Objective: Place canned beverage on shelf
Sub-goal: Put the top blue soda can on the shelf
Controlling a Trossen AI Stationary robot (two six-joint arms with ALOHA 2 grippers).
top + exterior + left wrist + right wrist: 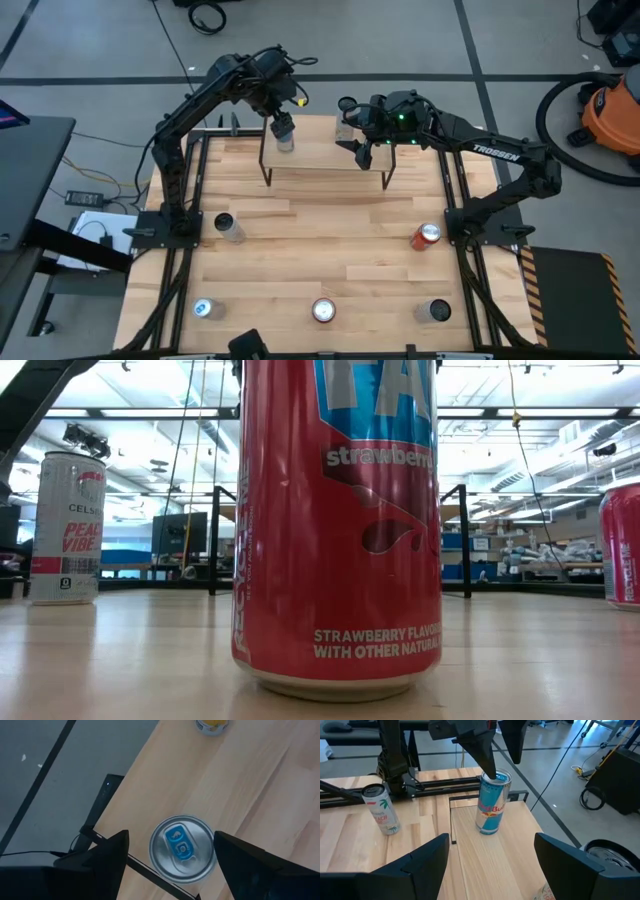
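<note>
Overhead, the shelf (325, 157) sits at the upper middle of the frame, a light wooden board on thin black legs at the far edge of the table (320, 250). A blue and silver can (285, 138) stands upright on the board's left end. The left gripper (283, 124) hangs directly over that can, its fingers spread to either side of it; in the left wrist view the can's silver top (184, 849) lies in the gap between the two dark fingers (105, 860), with space showing on both sides, so nothing is clamped. The right wrist view shows one left finger just beside the can's rim (495, 776); whether it touches cannot be told.

The right gripper (372, 153) hovers over the shelf's right end, fingers apart and holding nothing. Another can (346, 127) sits near the shelf's upper right corner, partly hidden by that arm.

Five more cans stand on the table. A white can (228, 227) is at the middle left and a red can (426, 235) at the middle right. Along the lower edge stand a blue-topped can (204, 309), a strawberry can (324, 311) in the centre and a grey-topped can (436, 311). In the low view the strawberry can (338, 530) fills the middle of the frame, with the shelf's black legs (213, 540) behind it.
</note>
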